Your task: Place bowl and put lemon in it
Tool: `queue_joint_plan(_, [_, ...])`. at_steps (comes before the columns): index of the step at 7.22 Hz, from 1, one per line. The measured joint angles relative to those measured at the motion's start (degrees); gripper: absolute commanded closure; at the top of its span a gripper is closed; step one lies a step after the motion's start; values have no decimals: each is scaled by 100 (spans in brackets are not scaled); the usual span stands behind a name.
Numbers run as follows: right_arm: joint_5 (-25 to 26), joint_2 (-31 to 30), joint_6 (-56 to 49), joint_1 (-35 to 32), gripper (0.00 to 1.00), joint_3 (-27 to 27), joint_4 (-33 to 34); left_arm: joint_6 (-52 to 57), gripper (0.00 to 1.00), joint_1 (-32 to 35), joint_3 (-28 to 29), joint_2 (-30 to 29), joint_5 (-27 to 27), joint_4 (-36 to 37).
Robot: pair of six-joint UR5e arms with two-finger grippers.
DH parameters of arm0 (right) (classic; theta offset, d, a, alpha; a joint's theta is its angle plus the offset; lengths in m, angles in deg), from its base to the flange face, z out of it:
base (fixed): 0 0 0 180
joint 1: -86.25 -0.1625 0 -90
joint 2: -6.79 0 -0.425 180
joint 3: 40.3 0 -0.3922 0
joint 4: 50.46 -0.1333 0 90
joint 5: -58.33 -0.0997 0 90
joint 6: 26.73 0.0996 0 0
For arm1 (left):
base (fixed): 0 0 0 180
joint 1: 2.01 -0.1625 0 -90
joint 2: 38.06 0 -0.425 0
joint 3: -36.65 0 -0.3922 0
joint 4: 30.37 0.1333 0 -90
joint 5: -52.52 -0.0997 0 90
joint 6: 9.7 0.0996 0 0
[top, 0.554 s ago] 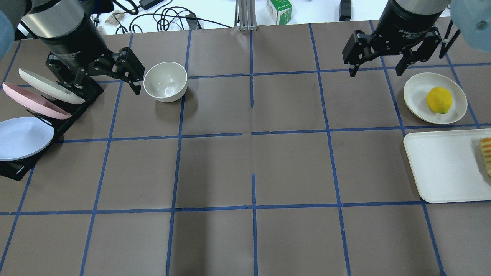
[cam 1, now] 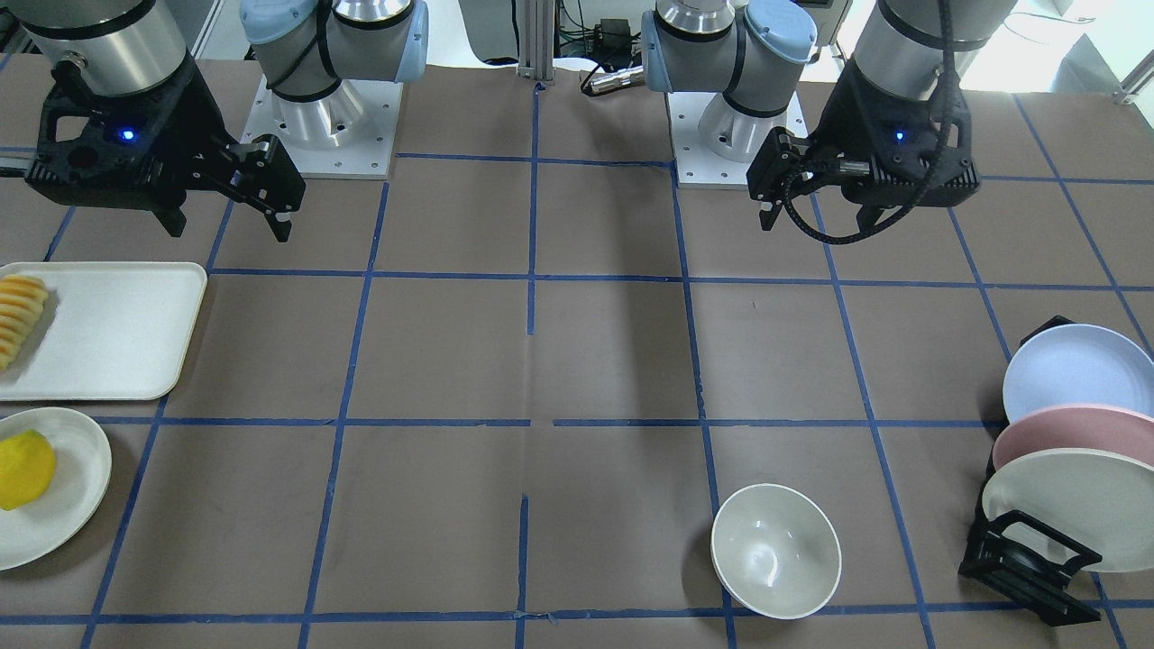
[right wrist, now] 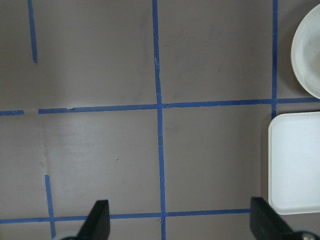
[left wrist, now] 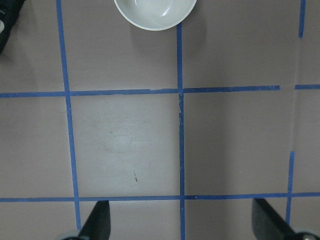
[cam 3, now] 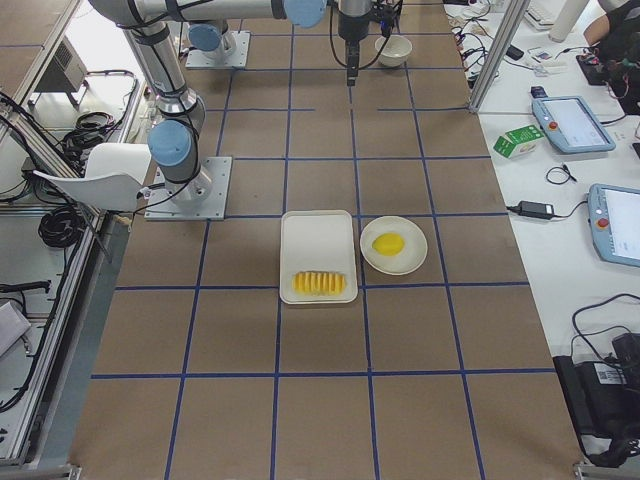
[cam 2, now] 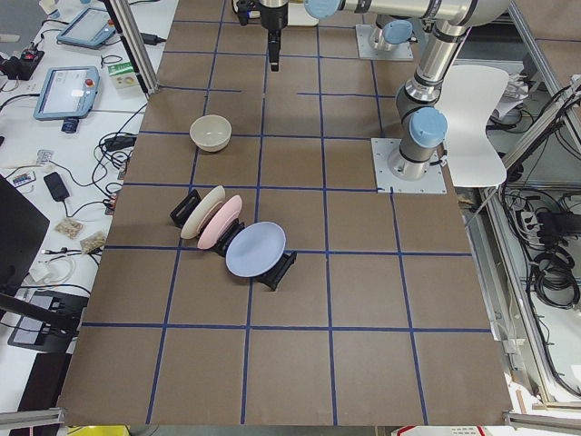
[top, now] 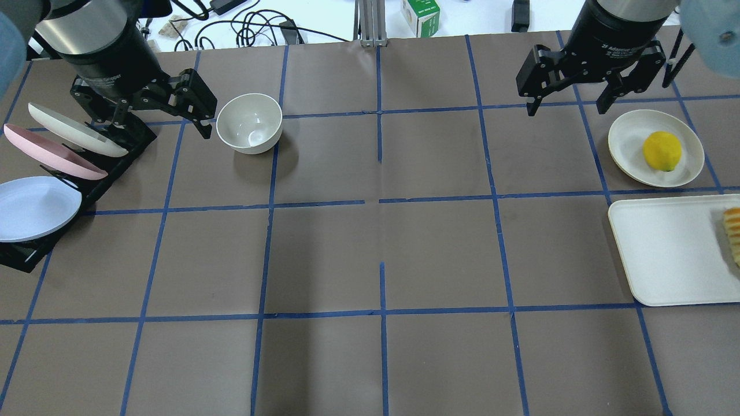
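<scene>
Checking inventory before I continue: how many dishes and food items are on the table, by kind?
bowl: 1
lemon: 1
ridged bread roll: 1
tray: 1
plates: 4 (blue plate, pink plate, racked off-white plate, plate under lemon)
Total: 8

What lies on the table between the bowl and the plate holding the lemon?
Nothing: between the bowl and the plate with the lemon, the overhead view shows only bare brown table and blue tape lines.

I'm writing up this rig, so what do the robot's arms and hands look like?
Both arms are silver-grey tubes with pale blue joint caps. The left hand and right hand are black two-finger units, each with a small blue light; a black cable loops under the left one.
</scene>
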Motion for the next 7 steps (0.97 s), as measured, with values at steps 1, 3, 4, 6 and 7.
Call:
queue_joint_plan(1, [12,8,-2,1,0,2,2,266,0,-66,-25,-403,33,502])
queue_joint_plan(3, [37,54,-28,37,0,32,25,454,0,-232,168,-1520,70,1560])
queue_joint_plan(4, [93,85,-58,177,0,48,37,501,0,-423,369,-2016,217,1821])
queue_joint_plan(6, [144,177,-615,1120,0,69,58,534,0,-669,597,-2783,637,2314])
queue_joint_plan(7, [152,345,-1125,1673,0,102,205,570,0,-696,619,-3072,697,2639])
